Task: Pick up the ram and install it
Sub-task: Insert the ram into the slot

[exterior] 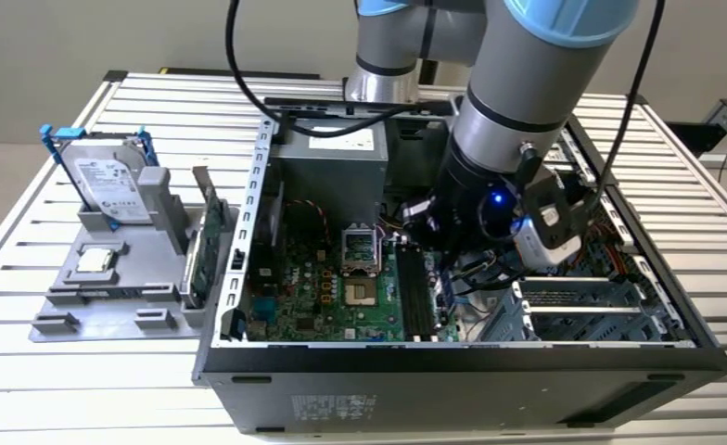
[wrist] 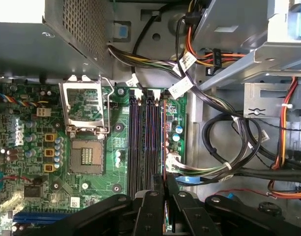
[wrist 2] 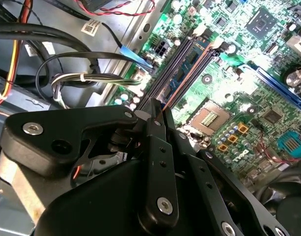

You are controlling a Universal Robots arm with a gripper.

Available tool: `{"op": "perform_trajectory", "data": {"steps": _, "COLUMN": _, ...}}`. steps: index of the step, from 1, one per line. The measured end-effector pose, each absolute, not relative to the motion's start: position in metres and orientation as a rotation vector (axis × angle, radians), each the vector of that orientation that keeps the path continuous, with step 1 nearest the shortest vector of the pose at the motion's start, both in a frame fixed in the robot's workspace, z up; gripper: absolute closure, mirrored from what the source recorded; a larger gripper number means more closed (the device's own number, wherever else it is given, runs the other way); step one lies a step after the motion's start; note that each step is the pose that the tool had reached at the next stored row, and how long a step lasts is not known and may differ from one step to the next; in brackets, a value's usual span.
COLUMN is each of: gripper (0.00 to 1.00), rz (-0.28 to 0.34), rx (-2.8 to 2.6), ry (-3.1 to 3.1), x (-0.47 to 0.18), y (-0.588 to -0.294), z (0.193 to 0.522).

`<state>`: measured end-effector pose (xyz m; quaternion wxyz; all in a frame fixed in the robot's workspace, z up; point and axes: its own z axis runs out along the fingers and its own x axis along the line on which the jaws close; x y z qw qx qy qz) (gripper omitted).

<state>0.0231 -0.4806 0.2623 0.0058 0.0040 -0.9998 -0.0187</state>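
Gripping the ram (wrist: pixel 164 145) edge-on, the gripper (wrist: pixel 165 191) has its fingers drawn in narrow on the thin stick. It holds the stick lengthwise along the memory slots (wrist: pixel 143 142), probably so the long edge lines up with a slot just below. Whether the ram is seated I cannot tell.

At the exterior view's left, well apart from the gripper, a grey parts holder (exterior: pixel 116 301) carries the hard drive (exterior: pixel 107 184). Around the gripper stands the open computer case (exterior: pixel 463 357), with the motherboard (exterior: pixel 326 292) beneath. Bundled cables (wrist: pixel 229 147) lie close beside the gripper. Everything rests on a slatted metal table (exterior: pixel 42 213).
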Motion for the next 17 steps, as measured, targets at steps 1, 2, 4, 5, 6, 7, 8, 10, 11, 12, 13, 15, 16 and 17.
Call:
{"op": "perform_trajectory", "data": {"steps": 1, "gripper": 1.0, "rz": -0.059, "rx": 0.013, "ry": -3.129, "x": 0.023, "y": -0.481, "z": 0.261}}
{"op": "perform_trajectory", "data": {"steps": 2, "gripper": 1.0, "rz": -0.059, "rx": 0.013, "ry": -3.129, "x": 0.023, "y": -0.48, "z": 0.26}}
{"op": "perform_trajectory", "data": {"steps": 4, "gripper": 1.0, "rz": -0.058, "rx": 0.013, "ry": -3.129, "x": 0.023, "y": -0.48, "z": 0.258}}
{"op": "perform_trajectory", "data": {"steps": 5, "gripper": 1.0, "rz": -0.059, "rx": 0.013, "ry": -3.129, "x": 0.023, "y": -0.48, "z": 0.257}}
{"op": "perform_trajectory", "data": {"steps": 6, "gripper": 1.0, "rz": -0.059, "rx": 0.013, "ry": -3.129, "x": 0.023, "y": -0.48, "z": 0.256}}
{"op": "perform_trajectory", "data": {"steps": 7, "gripper": 1.0, "rz": -0.059, "rx": 0.013, "ry": -3.129, "x": 0.023, "y": -0.48, "z": 0.256}}
{"op": "perform_trajectory", "data": {"steps": 8, "gripper": 1.0, "rz": -0.059, "rx": 0.013, "ry": -3.129, "x": 0.023, "y": -0.48, "z": 0.255}}
{"op": "perform_trajectory", "data": {"steps": 10, "gripper": 1.0, "rz": -0.059, "rx": 0.013, "ry": -3.129, "x": 0.023, "y": -0.48, "z": 0.254}}
{"op": "perform_trajectory", "data": {"steps": 11, "gripper": 1.0, "rz": -0.059, "rx": 0.013, "ry": -3.129, "x": 0.023, "y": -0.48, "z": 0.253}}
{"op": "perform_trajectory", "data": {"steps": 12, "gripper": 1.0, "rz": -0.059, "rx": 0.014, "ry": -3.129, "x": 0.023, "y": -0.48, "z": 0.252}}
{"op": "perform_trajectory", "data": {"steps": 13, "gripper": 1.0, "rz": -0.059, "rx": 0.014, "ry": -3.129, "x": 0.023, "y": -0.48, "z": 0.251}}
{"op": "perform_trajectory", "data": {"steps": 15, "gripper": 1.0, "rz": -0.059, "rx": 0.014, "ry": -3.129, "x": 0.023, "y": -0.48, "z": 0.249}}
{"op": "perform_trajectory", "data": {"steps": 16, "gripper": 1.0, "rz": -0.059, "rx": 0.014, "ry": -3.129, "x": 0.023, "y": -0.48, "z": 0.248}}
{"op": "perform_trajectory", "data": {"steps": 17, "gripper": 1.0, "rz": -0.059, "rx": 0.014, "ry": -3.129, "x": 0.023, "y": -0.48, "z": 0.248}}
